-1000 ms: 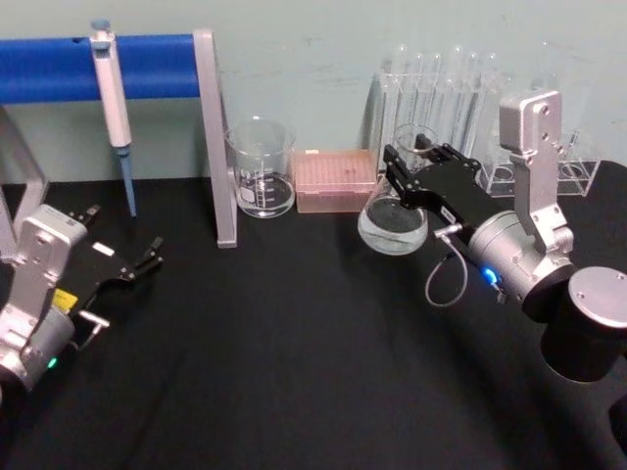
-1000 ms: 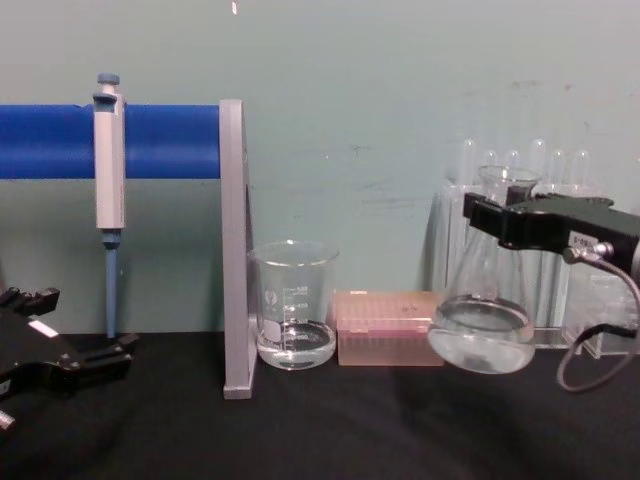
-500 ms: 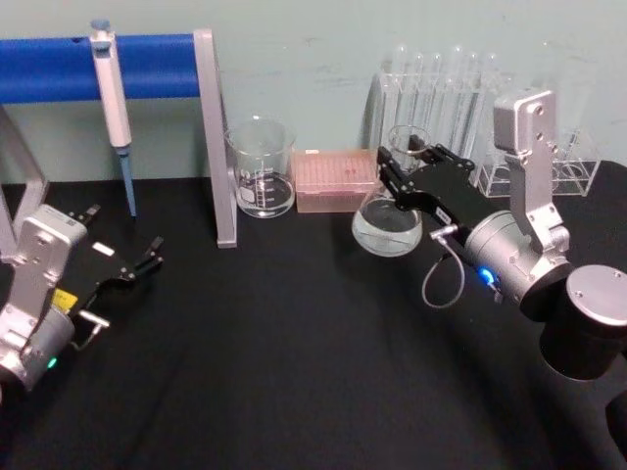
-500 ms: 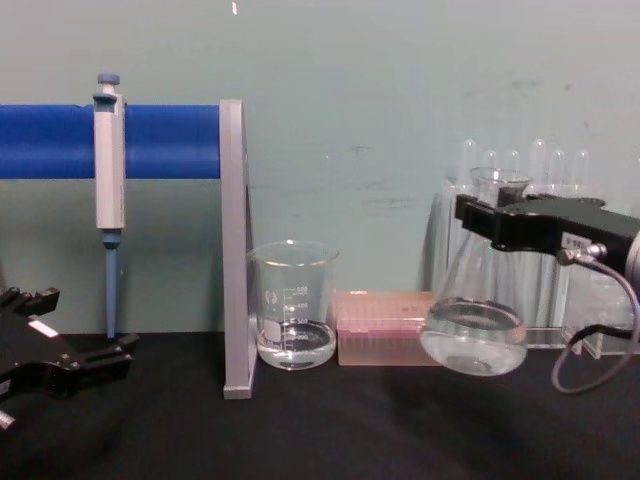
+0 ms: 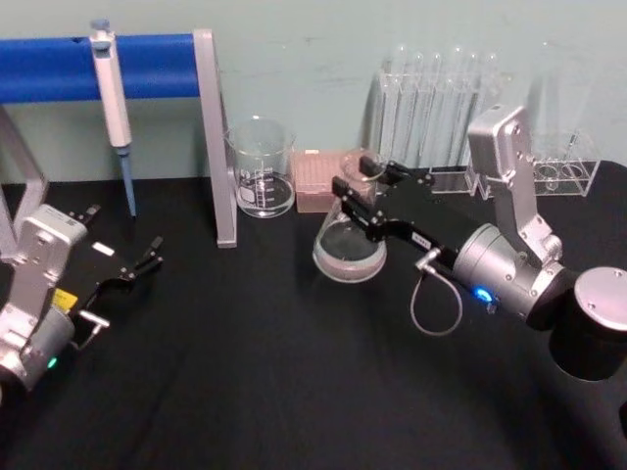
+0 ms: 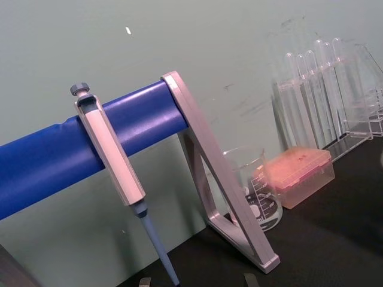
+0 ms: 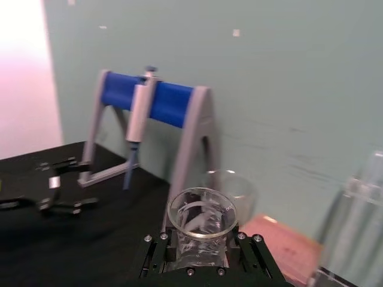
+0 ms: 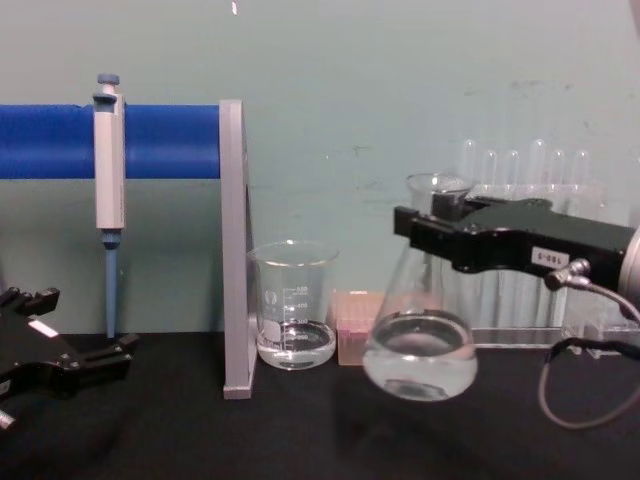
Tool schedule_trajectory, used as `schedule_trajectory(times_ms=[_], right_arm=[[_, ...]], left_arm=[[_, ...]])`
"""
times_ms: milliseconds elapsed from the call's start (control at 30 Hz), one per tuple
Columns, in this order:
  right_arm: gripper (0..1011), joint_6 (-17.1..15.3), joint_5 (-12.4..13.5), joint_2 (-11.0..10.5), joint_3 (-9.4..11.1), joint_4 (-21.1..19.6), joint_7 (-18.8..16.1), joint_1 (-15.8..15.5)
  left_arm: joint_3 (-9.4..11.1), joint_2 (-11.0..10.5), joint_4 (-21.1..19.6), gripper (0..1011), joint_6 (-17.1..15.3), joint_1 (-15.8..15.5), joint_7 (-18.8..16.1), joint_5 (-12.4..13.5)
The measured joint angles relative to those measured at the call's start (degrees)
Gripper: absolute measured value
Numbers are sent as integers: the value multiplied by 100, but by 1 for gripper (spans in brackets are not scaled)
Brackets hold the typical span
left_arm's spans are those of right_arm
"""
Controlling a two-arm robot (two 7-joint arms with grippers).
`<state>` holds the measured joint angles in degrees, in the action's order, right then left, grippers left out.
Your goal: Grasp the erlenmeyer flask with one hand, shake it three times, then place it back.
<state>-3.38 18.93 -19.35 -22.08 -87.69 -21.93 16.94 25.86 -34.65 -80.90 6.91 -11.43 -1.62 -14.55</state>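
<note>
The erlenmeyer flask (image 5: 348, 247) is clear glass with a little clear liquid in its wide base. It hangs slightly tilted above the black table, in front of the pink tip box. My right gripper (image 5: 359, 188) is shut on the flask's neck, just under the flared rim. The chest view shows the flask (image 8: 420, 352) off the table, with the right gripper (image 8: 428, 228) reaching in from the right. In the right wrist view the flask's rim (image 7: 201, 210) sits between the black jaws. My left gripper (image 5: 145, 258) rests open at the left, far from the flask.
A glass beaker (image 5: 261, 168) and a pink tip box (image 5: 315, 182) stand at the back. A pipette (image 5: 110, 90) hangs on the blue stand bar (image 5: 59, 67), with its grey leg (image 5: 216, 147) beside the beaker. Test tube racks (image 5: 431, 98) stand behind the right arm.
My right gripper has carried the flask leftward, from in front of the test tubes to in front of the pink box. The left arm has not moved.
</note>
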Motion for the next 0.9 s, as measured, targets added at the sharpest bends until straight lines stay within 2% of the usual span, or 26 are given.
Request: schedule_trajectory(times_ms=[333,600,900], right_arm=[[456,268,236,-357,-313,-39,-900,83],[456,393,375,-531,-491,-50,-1200,148],[456,488,433,-604,-637,6,-1242,226]], left_arm=[[0,0,0,1001,0,0,0,0],[0,0,0,1001,0,0,0,0],[0,0,0,1001,0,0,0,0]])
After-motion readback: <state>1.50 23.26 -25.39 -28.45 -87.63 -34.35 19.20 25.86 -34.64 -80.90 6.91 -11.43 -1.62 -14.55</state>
